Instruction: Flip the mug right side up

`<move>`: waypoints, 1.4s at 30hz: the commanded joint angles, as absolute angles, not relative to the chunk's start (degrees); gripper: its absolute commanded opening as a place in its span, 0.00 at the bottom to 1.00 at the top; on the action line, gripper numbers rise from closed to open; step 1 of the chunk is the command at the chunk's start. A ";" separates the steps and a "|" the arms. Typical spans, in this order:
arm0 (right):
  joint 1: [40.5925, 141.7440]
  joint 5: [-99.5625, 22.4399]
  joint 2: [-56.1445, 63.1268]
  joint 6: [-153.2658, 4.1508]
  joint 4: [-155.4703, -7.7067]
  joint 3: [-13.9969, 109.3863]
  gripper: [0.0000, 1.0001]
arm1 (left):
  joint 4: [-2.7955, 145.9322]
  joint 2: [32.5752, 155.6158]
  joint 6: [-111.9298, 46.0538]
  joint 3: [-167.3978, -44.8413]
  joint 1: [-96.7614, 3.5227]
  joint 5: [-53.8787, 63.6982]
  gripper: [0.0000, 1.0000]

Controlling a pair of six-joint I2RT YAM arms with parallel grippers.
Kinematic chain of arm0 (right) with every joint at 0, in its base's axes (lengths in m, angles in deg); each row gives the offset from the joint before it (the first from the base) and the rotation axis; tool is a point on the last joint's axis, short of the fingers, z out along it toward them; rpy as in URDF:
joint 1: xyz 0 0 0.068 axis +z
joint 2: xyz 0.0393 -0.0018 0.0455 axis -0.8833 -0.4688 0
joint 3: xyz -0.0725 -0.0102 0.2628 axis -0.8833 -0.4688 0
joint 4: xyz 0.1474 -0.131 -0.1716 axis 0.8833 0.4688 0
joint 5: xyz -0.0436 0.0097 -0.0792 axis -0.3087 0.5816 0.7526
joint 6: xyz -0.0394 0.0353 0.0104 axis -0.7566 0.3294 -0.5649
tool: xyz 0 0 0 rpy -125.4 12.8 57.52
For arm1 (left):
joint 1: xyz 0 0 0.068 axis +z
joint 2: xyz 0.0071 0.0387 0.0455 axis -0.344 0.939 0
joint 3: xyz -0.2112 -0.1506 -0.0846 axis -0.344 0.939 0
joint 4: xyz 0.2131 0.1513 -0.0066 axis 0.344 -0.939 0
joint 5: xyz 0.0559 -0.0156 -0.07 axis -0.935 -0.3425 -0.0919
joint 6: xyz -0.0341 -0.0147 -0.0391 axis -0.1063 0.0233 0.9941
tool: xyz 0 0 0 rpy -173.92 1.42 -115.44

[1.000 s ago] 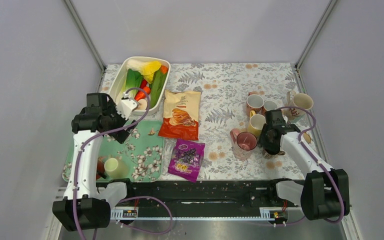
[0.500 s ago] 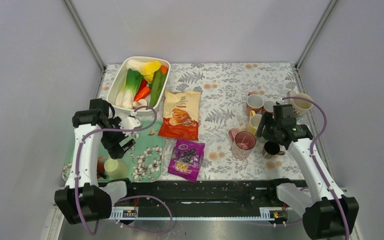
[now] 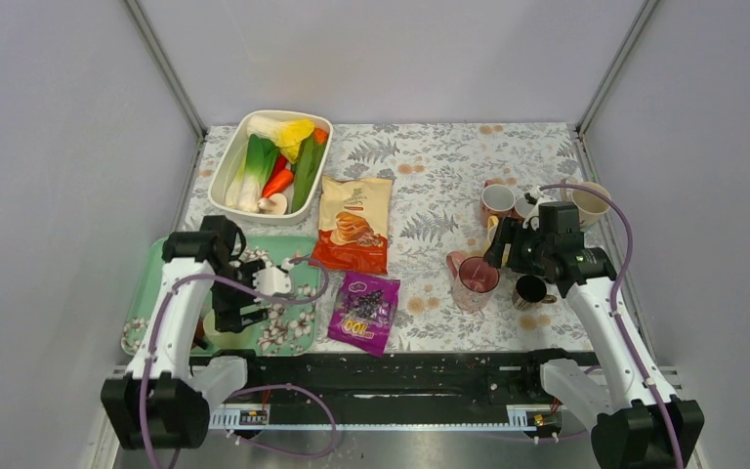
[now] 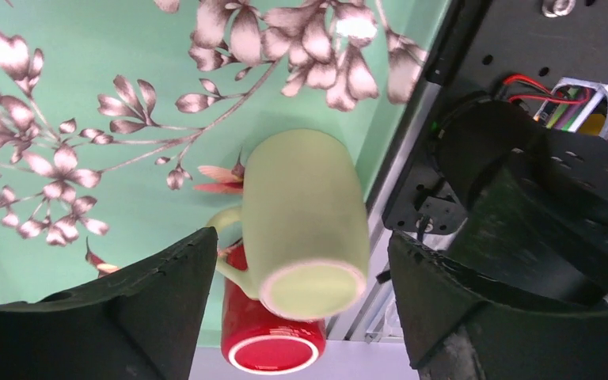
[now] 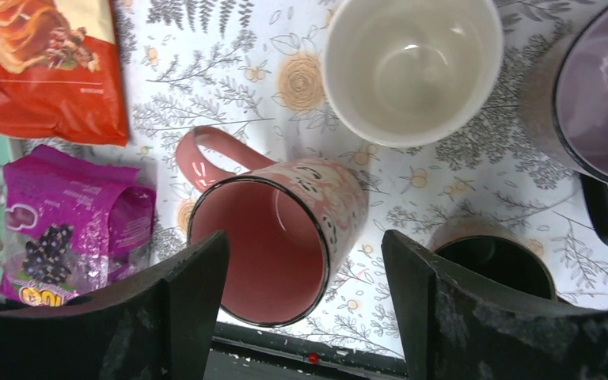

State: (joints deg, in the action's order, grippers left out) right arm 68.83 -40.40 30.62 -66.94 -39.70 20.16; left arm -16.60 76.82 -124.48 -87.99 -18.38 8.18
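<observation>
left hand open over the upturned mug

my left gripper [image 4: 301, 239] hangs over the green tray [image 4: 87, 95] at the near left corner of the table [image 3: 430, 176], its jaws spread wide. the pale green mug [image 4: 305, 214] stands on the tray between the two fingers [image 4: 158, 293], base up, with its handle turned toward one of them. i see a gap on either side of it, so the hand neither grips nor touches anything. a red mug [image 4: 273, 352] sits just beside the green one, at the tray's edge. my right gripper [image 5: 301, 253] hangs equally open above a pink mug [image 5: 285, 237], which stands mouth up next to a white mug [image 5: 412, 67]. that hand is empty too.
</observation>
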 commanded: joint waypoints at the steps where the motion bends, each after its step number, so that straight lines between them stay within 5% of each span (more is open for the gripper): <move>1: 68.81 -46.19 32.01 -68.14 -44.87 19.06 0.81 | -4.93 83.05 -117.15 -85.46 -20.78 4.14 0.81; 15: 68.90 -52.99 40.71 -66.96 -50.03 16.53 0.88 | 17.81 99.70 -104.66 -86.76 -23.36 -12.44 0.75; 25: 68.99 -52.97 40.79 -66.87 -50.06 16.27 0.88 | 9.40 104.36 -92.27 -98.22 -21.79 -7.83 0.85; 30: 69.00 -52.87 39.88 -66.74 -50.09 15.92 0.89 | 0.20 99.51 -87.87 -101.20 -14.53 -5.25 0.99; 37: 69.29 -52.24 38.52 -66.83 -49.54 16.05 0.90 | -1.02 90.32 -91.35 -107.05 0.96 -1.33 0.98; 42: 70.30 -50.93 36.99 -67.26 -47.95 16.46 0.95 | 1.56 83.77 -101.53 -100.61 8.98 -3.13 0.88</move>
State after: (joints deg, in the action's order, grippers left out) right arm 69.29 -51.56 37.85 -67.02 -48.05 15.85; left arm 1.13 88.12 -93.16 -104.43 4.50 -4.06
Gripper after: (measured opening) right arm 0.927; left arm 0.926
